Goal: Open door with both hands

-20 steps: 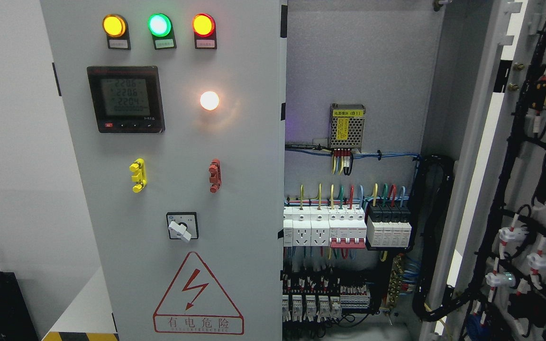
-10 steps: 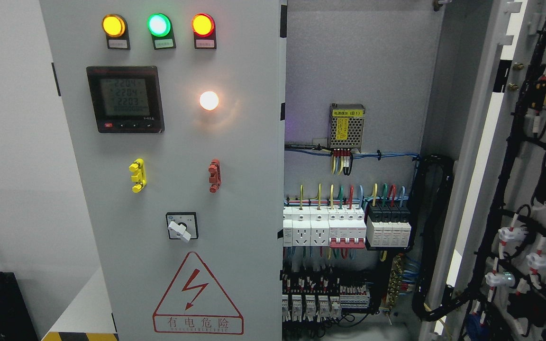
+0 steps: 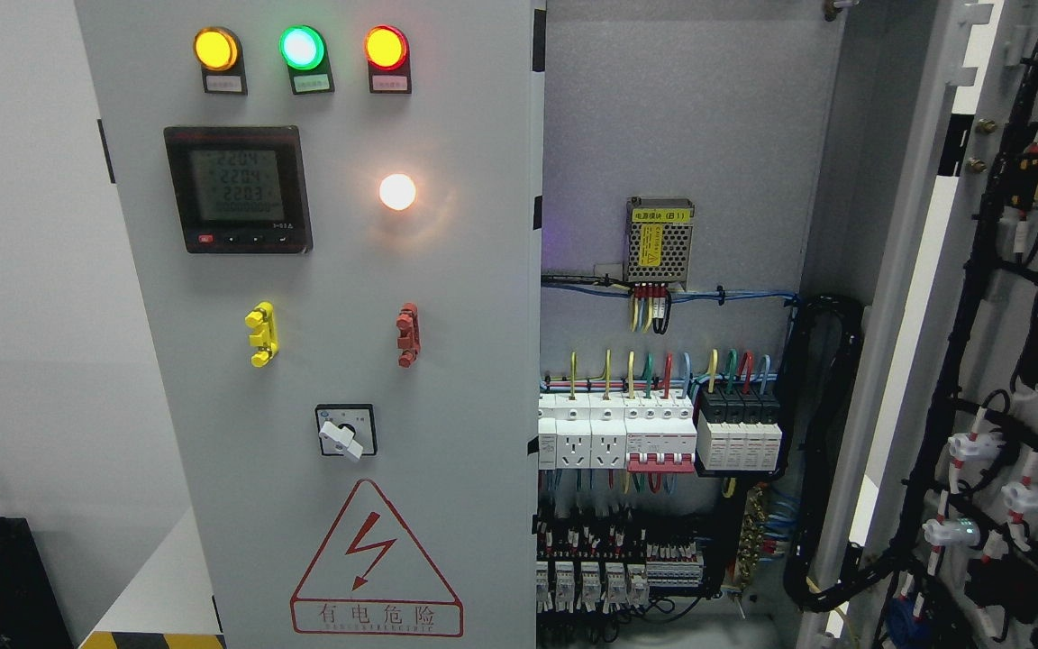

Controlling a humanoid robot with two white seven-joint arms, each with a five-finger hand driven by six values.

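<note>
Standing swung wide at the cabinet's right edge, the right door leaves the left door shut, with no robot hand visible to judge.

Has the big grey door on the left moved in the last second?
No. The grey door keeps its right edge lined up against the white sockets inside the cabinet.

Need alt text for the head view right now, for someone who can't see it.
An electrical cabinet stands with its right door swung open, exposing breakers and wiring; the left door, closed, carries three lit indicator lamps, a digital meter and a rotary switch. No robot hand shows.
</note>
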